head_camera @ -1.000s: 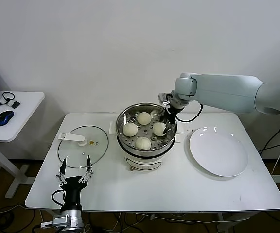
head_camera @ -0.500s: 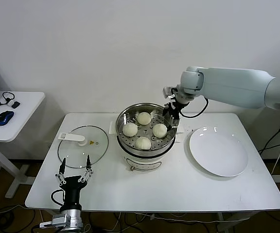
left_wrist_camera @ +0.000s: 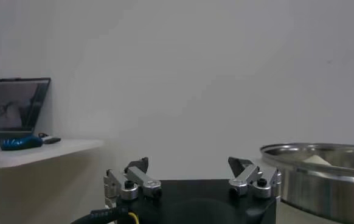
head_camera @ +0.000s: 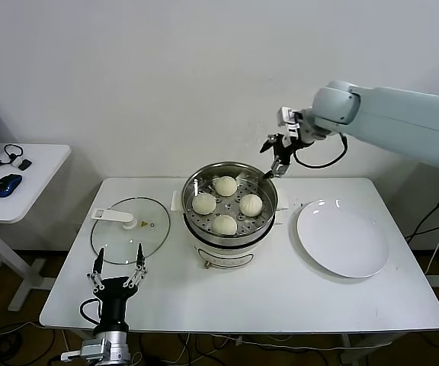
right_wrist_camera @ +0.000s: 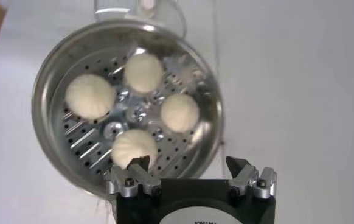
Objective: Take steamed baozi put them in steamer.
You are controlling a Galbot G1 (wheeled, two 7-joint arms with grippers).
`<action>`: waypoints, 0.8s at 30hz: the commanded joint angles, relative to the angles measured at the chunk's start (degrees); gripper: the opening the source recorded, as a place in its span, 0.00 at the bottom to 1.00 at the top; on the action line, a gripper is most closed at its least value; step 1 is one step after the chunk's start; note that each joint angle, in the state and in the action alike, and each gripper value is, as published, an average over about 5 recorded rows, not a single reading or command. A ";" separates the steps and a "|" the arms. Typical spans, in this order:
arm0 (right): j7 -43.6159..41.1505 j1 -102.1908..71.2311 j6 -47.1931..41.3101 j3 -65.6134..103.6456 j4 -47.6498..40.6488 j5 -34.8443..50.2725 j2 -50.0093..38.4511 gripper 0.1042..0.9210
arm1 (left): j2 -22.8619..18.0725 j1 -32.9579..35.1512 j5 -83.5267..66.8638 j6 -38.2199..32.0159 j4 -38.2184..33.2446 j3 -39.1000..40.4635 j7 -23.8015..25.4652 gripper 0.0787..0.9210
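In the head view, the steamer sits at the centre of the frame on the white table, and all four steamed baozi lie on its perforated tray, spaced apart in a loose diamond so that none touches another, a spread that should let steam reach each one. The plate to the right of centre is bare, which suggests that the loading is finished. The right gripper hangs above and just beyond the steamer's upper-right rim, holding nothing, its fingers apart; it looks clear of the pot. In the lower left of the frame the left gripper is parked near the table's front edge, fingers spread and empty, just below the glass lid, which lies flat on the table left of the steamer. In the left wrist view, the left gripper shows its two fingertips well apart at the bottom of the frame, with the steamer's steel rim at the lower right. In the right wrist view, the right gripper is open at the bottom of the frame, looking straight down on the steamer and the four baozi resting on the tray in the left half.
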 commanded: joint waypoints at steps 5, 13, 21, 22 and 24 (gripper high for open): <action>29.92 -19.61 -0.70 26.41 27.64 -4.46 -31.89 0.88 | -1.38 0.65 1.39 0.30 -1.32 0.36 0.12 0.88; 45.36 -95.91 3.64 99.70 40.92 -9.17 -33.84 0.88 | -1.85 1.07 2.24 -0.08 -1.19 0.28 0.10 0.88; 46.56 -130.90 17.54 126.06 42.29 -24.91 -7.15 0.88 | -2.00 1.38 2.48 -0.23 -1.18 -0.22 0.10 0.88; 46.23 -132.80 19.22 127.11 42.04 -25.71 -4.28 0.88 | -2.01 1.42 2.56 -0.28 -1.11 -0.23 0.10 0.88; 45.49 -135.59 22.39 128.66 41.47 -26.80 0.76 0.88 | -2.03 1.49 2.82 -0.37 -0.92 -0.18 0.10 0.88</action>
